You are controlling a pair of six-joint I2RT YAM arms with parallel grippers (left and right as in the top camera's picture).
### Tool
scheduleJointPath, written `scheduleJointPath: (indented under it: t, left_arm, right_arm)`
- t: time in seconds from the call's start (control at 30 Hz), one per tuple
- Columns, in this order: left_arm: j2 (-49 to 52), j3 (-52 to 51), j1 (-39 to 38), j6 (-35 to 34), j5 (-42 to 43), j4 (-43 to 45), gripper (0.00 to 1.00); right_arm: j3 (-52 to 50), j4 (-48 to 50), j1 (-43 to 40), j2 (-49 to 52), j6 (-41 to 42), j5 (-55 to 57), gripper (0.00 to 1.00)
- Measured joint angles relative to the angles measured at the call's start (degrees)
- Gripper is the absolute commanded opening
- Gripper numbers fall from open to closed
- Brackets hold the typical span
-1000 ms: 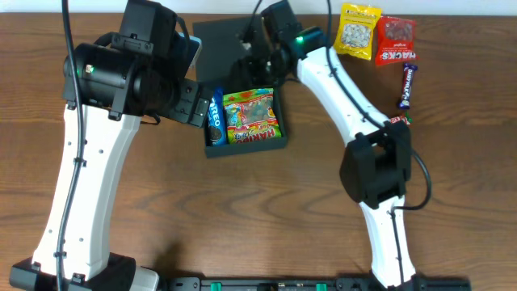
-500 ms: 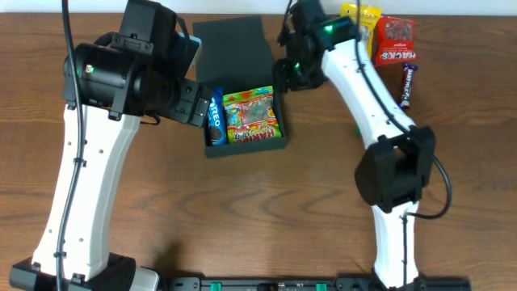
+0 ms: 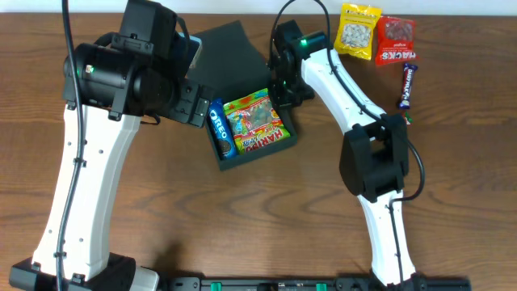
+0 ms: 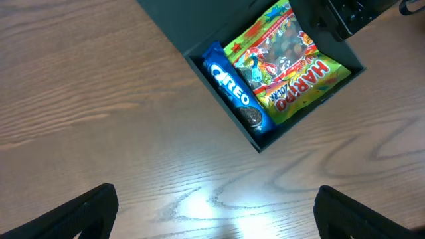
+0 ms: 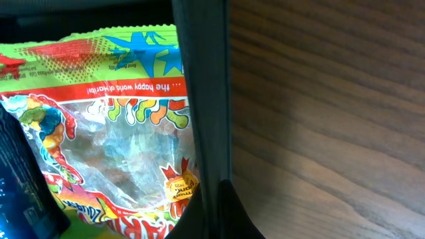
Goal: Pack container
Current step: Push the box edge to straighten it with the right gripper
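Note:
The container (image 3: 260,155), a dark shallow box with its flap lid (image 3: 226,50) open toward the back, lies tilted at the table's middle. Inside it are a blue Oreo pack (image 3: 220,128) and a colourful Haribo bag (image 3: 257,121). My right gripper (image 3: 284,90) is shut on the container's right wall (image 5: 206,99); in the right wrist view its gripper (image 5: 216,214) pinches that wall, with the Haribo bag (image 5: 113,139) to the left. My left gripper (image 4: 216,219) stands wide open over bare wood, just left of the container (image 4: 265,143).
At the back right lie a yellow snack bag (image 3: 359,31), a red snack bag (image 3: 395,40) and a dark chocolate bar (image 3: 408,86). Both white arms reach in from the front edge.
My right gripper has come from the lid to the box's right wall and shut on it. The box has turned, its right side now farther back. The left arm has not moved.

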Motion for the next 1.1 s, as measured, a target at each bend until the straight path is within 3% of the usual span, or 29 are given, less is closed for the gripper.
scheduleJointPath:
  t: [0.5, 1.1]
  left_arm:
    - [0.0, 0.0, 0.0, 0.0, 0.0, 0.0, 0.95]
    - [0.0, 0.0, 0.0, 0.0, 0.0, 0.0, 0.95]
  right_arm:
    - [0.3, -6.1, -0.1, 0.0, 14.6, 2.1, 0.01]
    - [0.3, -9.0, -3.3, 0.0, 15.3, 5.1, 0.01]
